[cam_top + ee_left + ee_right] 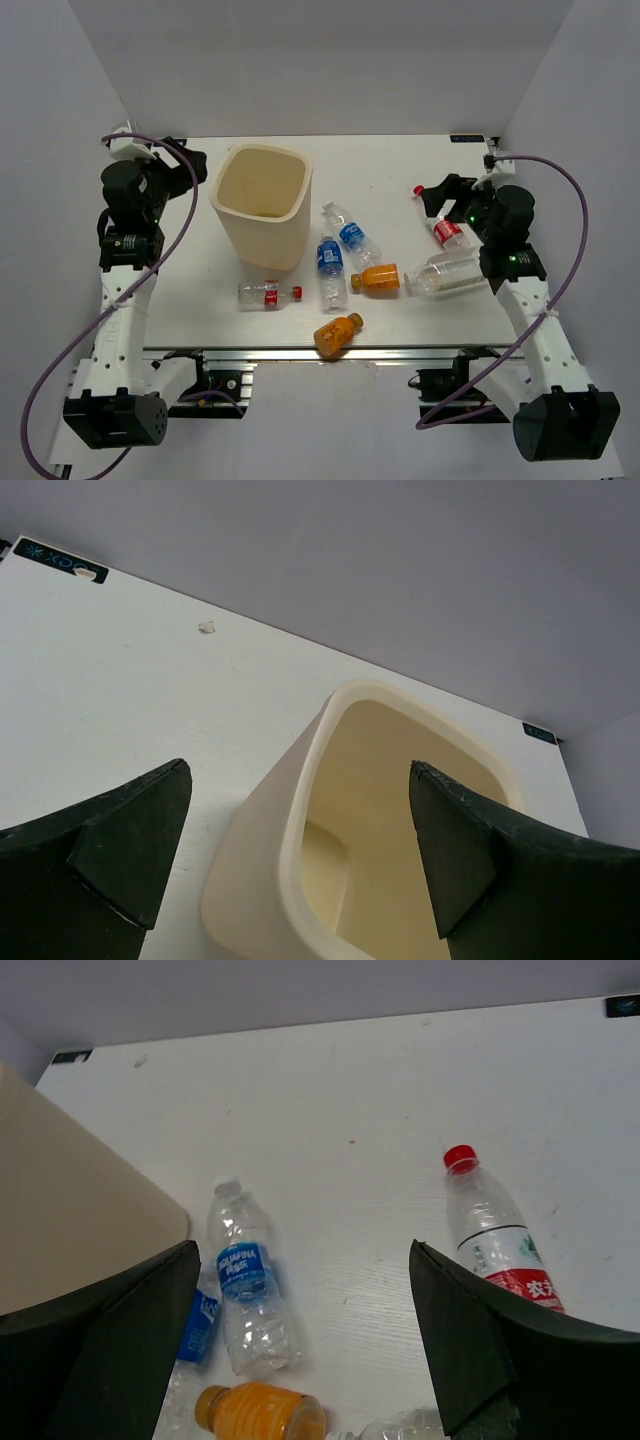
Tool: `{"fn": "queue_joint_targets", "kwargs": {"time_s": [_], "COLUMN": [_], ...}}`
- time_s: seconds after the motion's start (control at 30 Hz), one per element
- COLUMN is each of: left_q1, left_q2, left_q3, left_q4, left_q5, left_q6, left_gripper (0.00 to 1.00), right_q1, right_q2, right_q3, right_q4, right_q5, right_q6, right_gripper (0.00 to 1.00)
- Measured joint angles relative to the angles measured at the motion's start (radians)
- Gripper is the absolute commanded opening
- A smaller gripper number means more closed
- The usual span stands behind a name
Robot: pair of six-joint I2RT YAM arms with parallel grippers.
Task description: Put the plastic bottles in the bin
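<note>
**Figure: 2 arms and 7 bottles, seen from overhead and from both wrists.**

The left arm stands folded at the left edge of the white worktop (pixel 400 160). Its wrist is bent so that the left pincer (pixel 188 165) points rightward at the bin (pixel 268 240). The jaws are spread wide and hold nothing. In the left wrist view, the dark fingers (pixel 120 850) frame the bin's rounded-square mouth.

The right arm mirrors this pose at the right edge, its forearm rising from the near base. The right pincer (pixel 435 195) is turned leftward, also wide and empty, and hovers high above the right red-label bottle (pixel 448 232).

The bin stands upright at left-centre. All 7 bottles lie on their sides on the worktop, outside it:

- The rear blue-label bottle (pixel 352 235) and the front blue-label bottle (pixel 331 268) lie just right of the bin.
- The centre orange bottle (pixel 380 280) lies between the front blue-label bottle and the large clear bottle (pixel 450 272), which lies close by the right forearm.
- The left red-label bottle (pixel 268 293) lies in front of the bin.
- The front orange bottle (pixel 338 334) lies at the near edge.
</note>
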State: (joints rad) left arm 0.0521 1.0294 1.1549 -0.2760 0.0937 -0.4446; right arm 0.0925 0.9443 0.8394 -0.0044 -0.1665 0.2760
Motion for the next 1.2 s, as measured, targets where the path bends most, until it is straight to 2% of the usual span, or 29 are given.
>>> {"fn": "queue_joint_targets", "kwargs": {"time_s": [0.17,0.3,0.33,0.53,0.67,0.83,0.93,0.97,1.0,1.03,1.2], "left_q1": [-0.001,-0.001,-0.001,-0.001,-0.001,-0.001,-0.001,-0.001,-0.001,-0.001,-0.001], "left_q2": [-0.034,-0.083,-0.099,-0.152,-0.157,-0.167,-0.179,-0.180,-0.182,-0.182,-0.182], "left_q3": [-0.071,-0.166,-0.190,-0.245,-0.259,-0.281,-0.296,-0.298,-0.298,-0.298,-0.298], "left_q4": [0.018,0.021,0.018,0.006,0.006,-0.005,-0.012,-0.016,-0.019,-0.020,-0.042], "left_q5": [-0.061,-0.134,-0.156,-0.276,-0.318,-0.361,-0.381,-0.389,-0.398,-0.404,-0.420], "left_q6": [-0.009,-0.033,-0.043,-0.102,-0.122,-0.144,-0.155,-0.160,-0.168,-0.177,-0.227], "left_gripper": [0.98,0.98,0.98,0.98,0.98,0.98,0.98,0.98,0.98,0.98,0.98], "right_q1": [0.002,0.049,0.082,0.367,0.399,0.407,0.417,0.421,0.423,0.425,0.425], "right_q2": [0.114,0.292,0.344,0.687,0.863,0.984,1.025,1.026,1.026,1.027,1.027], "right_q3": [0.022,0.090,0.117,0.366,0.462,0.471,0.471,0.473,0.473,0.474,0.494], "right_q4": [0.000,-0.022,-0.037,-0.152,-0.199,-0.247,-0.263,-0.261,-0.259,-0.258,-0.255], "right_q5": [-0.212,-0.327,-0.321,-0.062,0.009,0.049,0.086,0.095,0.099,0.103,0.112], "right_q6": [-0.060,-0.127,-0.148,-0.278,-0.302,-0.318,-0.318,-0.312,-0.309,-0.306,-0.293], "right_gripper": [0.89,0.89,0.89,0.89,0.89,0.87,0.73,0.63,0.57,0.46,0.29]}}
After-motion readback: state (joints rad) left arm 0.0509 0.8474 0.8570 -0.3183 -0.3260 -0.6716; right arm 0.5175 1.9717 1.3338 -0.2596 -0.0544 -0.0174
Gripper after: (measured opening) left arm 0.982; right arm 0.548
